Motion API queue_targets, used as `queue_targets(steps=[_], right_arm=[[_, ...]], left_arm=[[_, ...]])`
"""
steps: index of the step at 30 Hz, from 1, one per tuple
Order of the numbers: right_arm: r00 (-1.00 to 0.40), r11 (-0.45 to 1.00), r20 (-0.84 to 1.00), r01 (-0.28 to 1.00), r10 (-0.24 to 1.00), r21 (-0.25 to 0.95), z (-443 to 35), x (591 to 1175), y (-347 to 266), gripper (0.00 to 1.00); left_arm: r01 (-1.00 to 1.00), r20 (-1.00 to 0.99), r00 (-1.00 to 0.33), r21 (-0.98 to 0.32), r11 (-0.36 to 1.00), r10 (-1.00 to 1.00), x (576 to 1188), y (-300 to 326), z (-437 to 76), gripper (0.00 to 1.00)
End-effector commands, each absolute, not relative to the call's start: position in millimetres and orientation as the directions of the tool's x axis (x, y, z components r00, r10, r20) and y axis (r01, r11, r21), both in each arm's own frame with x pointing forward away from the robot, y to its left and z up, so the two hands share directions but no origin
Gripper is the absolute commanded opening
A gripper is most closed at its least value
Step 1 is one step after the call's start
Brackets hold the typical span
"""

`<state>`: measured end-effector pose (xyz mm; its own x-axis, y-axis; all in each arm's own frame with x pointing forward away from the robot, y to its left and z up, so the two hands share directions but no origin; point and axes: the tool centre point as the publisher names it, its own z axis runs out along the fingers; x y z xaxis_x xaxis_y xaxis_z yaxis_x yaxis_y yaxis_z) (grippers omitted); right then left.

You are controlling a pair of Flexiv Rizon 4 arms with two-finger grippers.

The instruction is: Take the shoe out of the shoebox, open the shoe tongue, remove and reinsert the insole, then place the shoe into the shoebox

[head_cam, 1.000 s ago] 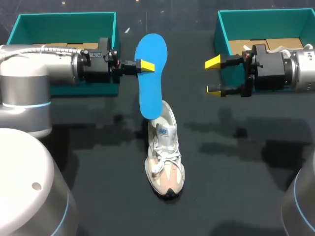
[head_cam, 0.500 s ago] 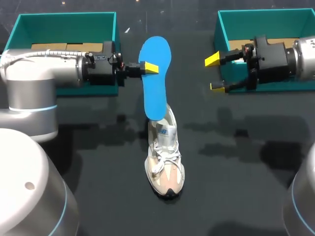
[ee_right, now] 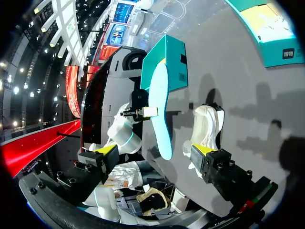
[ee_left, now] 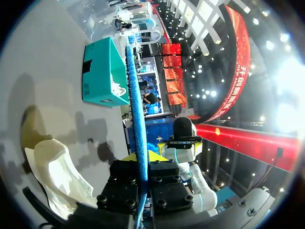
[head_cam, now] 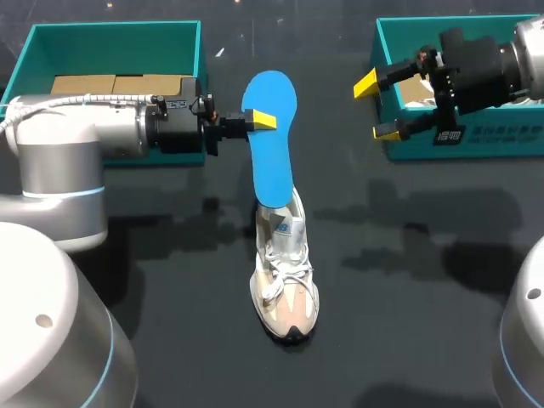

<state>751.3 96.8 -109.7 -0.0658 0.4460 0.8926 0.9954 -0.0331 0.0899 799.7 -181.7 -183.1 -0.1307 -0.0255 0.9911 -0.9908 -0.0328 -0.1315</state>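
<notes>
One insole is pinched by its edge in my left jaws, long axis crosswise to them, its lower end meeting the heel opening of the shoe below. My right jaws hang spread, well apart from both.

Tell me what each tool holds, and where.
Left tool: blue insole, pinched at its side edge near the end away from the shoe. Right tool: nothing, open.

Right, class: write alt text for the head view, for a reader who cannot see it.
The left gripper pinches a blue insole on end above a pale shoe on the dark table, the insole's lower end at the shoe's heel. The right gripper hangs open by the teal right shoebox; a matching left shoebox sits behind the left arm.
</notes>
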Motion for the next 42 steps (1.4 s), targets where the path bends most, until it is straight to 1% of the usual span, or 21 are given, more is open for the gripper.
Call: queue_targets(steps=[1,3,12,14,23,33,38,42], right_arm=[[-0.049,-0.03,0.832,0.996,0.553,0.079,-98,751,96,1.0],[-0.04,-0.033,0.814,0.997,0.58,0.072,-94,751,96,1.0],[0.015,-0.053,0.68,0.998,0.734,0.035,-75,750,101,1.0],[0.021,-0.054,0.659,0.998,0.752,0.031,-72,750,103,1.0],[0.058,-0.075,0.473,0.997,0.879,0.017,-62,753,119,1.0],[0.062,-0.069,0.247,0.997,0.967,0.021,-48,756,145,1.0],[0.073,-0.077,0.135,0.997,0.988,0.024,-47,756,159,1.0],[0.05,-0.053,0.058,0.998,0.997,0.039,-47,751,177,1.0]], left_arm=[[-0.993,0.994,-0.11,-0.111,-0.048,-0.023,799,-183,-185,0.0],[-0.995,0.996,-0.089,-0.09,-0.049,-0.019,799,-183,-185,0.0],[-0.995,0.996,-0.089,-0.09,-0.049,-0.019,799,-183,-185,0.0],[-0.995,0.996,-0.089,-0.09,-0.049,-0.019,799,-183,-185,0.0],[-0.995,0.996,-0.089,-0.09,-0.049,-0.019,799,-183,-185,0.0],[-0.995,0.996,-0.089,-0.09,-0.049,-0.019,799,-183,-185,0.0],[-0.995,0.996,-0.089,-0.09,-0.049,-0.019,799,-183,-185,0.0],[-0.995,0.996,-0.089,-0.09,-0.049,-0.019,799,-183,-185,0.0]])
